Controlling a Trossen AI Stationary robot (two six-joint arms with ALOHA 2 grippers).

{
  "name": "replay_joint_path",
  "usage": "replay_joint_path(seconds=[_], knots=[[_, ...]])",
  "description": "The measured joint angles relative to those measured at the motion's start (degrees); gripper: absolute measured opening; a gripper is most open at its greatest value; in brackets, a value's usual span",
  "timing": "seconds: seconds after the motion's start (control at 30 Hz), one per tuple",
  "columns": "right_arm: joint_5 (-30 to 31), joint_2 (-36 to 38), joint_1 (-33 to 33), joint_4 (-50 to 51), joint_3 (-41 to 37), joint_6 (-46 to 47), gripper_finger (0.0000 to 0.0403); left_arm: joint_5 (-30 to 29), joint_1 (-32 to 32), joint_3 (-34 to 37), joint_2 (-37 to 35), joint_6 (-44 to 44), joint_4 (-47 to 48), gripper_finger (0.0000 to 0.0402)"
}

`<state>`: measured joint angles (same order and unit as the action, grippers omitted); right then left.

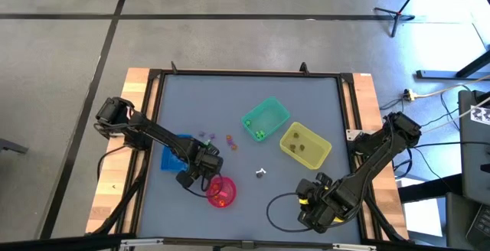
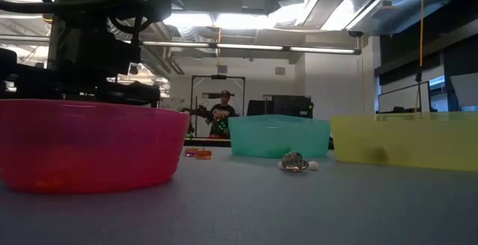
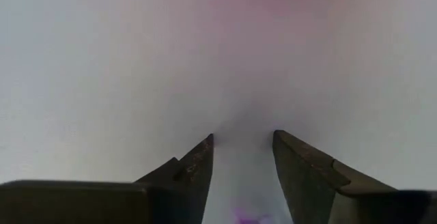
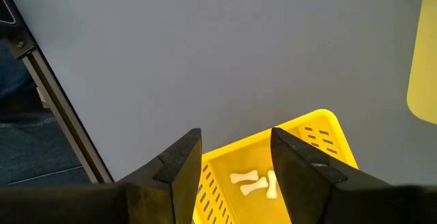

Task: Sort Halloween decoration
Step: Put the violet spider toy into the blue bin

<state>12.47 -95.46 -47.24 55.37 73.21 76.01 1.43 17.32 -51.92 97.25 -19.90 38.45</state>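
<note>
While the left gripper hangs w/ fingers apart, nothing clamped, a purple trinket sits right between the tips, low in the gap; can't tell its long axis. Right gripper waits, jaws parted & empty, over a yellow bin w/ white bones.

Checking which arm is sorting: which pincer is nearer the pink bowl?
Left. The left pincer sits right beside the pink bowl; the right pincer waits farther off, across the table.
</note>
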Motion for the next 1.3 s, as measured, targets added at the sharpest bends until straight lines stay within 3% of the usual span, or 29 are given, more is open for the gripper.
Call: replay_joint_path(seconds=[0.4, 0.7, 0.93, 1.3], knots=[[0.0, 0.0, 0.0, 0.0, 0.0, 0.0, 0.0172, -0.2, 0.0, -0.5, 0.2, 1.1, 0.8, 0.0118], [0.0, 0.0, 0.0, 0.0, 0.0, 0.0, 0.0172, -4.2, -0.5, -8.4, 0.3, 9.4, 12.6, 0.0118], [0.0, 0.0, 0.0, 0.0, 0.0, 0.0, 0.0172, -3.4, -3.1, -10.4, 0.3, 24.2, 17.4, 0.0118], [0.0, 0.0, 0.0, 0.0, 0.0, 0.0, 0.0172, -3.0, -4.4, -8.7, 0.2, 27.2, 17.4, 0.0118]])
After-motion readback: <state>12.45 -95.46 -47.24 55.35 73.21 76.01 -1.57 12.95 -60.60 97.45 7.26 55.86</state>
